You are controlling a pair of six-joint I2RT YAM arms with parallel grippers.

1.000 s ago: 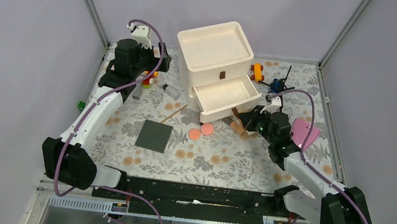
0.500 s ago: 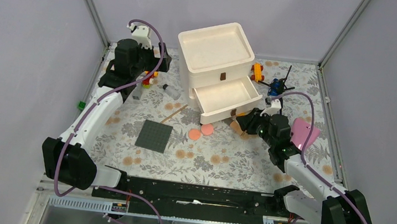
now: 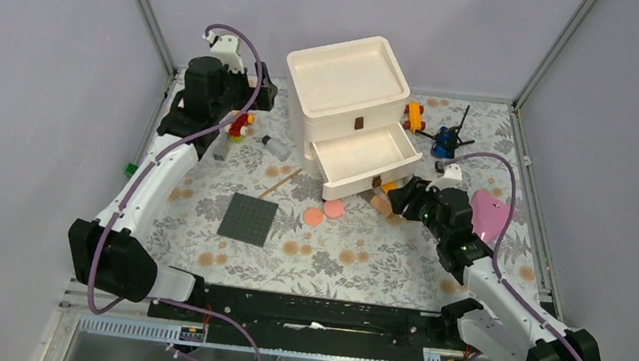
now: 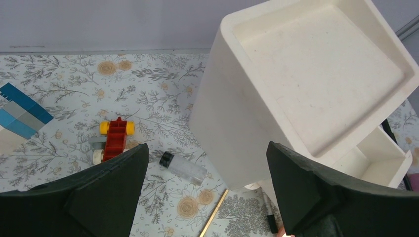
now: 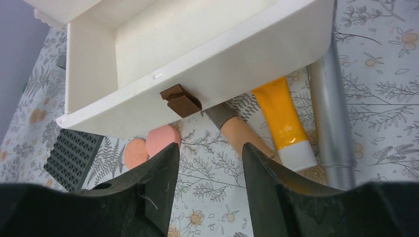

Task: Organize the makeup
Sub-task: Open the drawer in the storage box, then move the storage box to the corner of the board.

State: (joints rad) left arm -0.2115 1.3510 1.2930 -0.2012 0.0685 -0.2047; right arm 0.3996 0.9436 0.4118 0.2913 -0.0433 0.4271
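Fingers of the right pincer (image 5: 208, 153) stood spread, pinching nothing, before the open drawer (image 5: 197, 64), over the dark-capped beige tube (image 5: 242, 136); orange tube (image 5: 284, 116) and silver-grey tube (image 5: 331, 113) lay beside it on the table (image 5: 385, 74). The left pincer (image 4: 206, 148) gaped wide near the clear bottle (image 4: 183, 167).

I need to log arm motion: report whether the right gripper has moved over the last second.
Yes. The right gripper has backed off slightly to the right, away from the front of the open drawer, and its jaws have parted.

White arms (image 3: 149, 189), black joints (image 3: 110, 262), purple cables (image 3: 484, 155)
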